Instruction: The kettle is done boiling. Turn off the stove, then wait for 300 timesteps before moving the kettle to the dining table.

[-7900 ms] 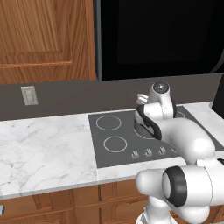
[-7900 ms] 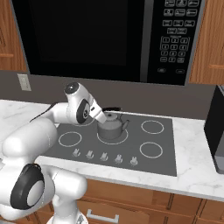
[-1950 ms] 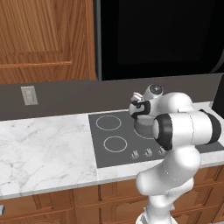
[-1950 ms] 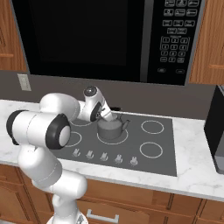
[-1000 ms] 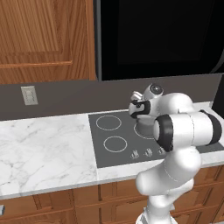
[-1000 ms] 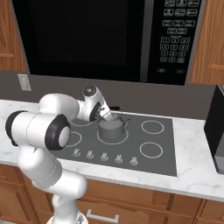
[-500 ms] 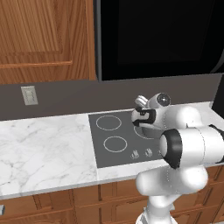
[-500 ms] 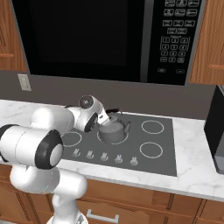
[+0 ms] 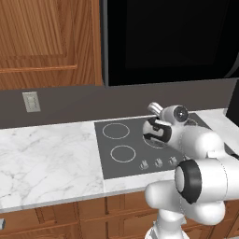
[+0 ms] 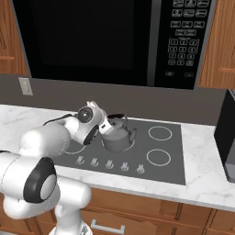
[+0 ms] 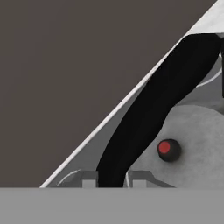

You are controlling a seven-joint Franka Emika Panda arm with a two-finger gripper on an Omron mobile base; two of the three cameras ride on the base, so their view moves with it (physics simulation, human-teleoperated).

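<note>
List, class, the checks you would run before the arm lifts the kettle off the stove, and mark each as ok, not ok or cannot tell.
1. Kettle sits on the stove, upright: ok.
2. Gripper straddles the black handle, one fingertip on each side in the hand view: ok.
3. Fingers firmly closed on the handle: cannot tell.
4. Burner switched off at the knobs: cannot tell.
5. Lid with its red-dotted knob in place: ok.
6. Room above the kettle, under the microwave, for a lift: ok.

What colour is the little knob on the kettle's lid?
Black with a red top, clearest in the hand view.
</note>
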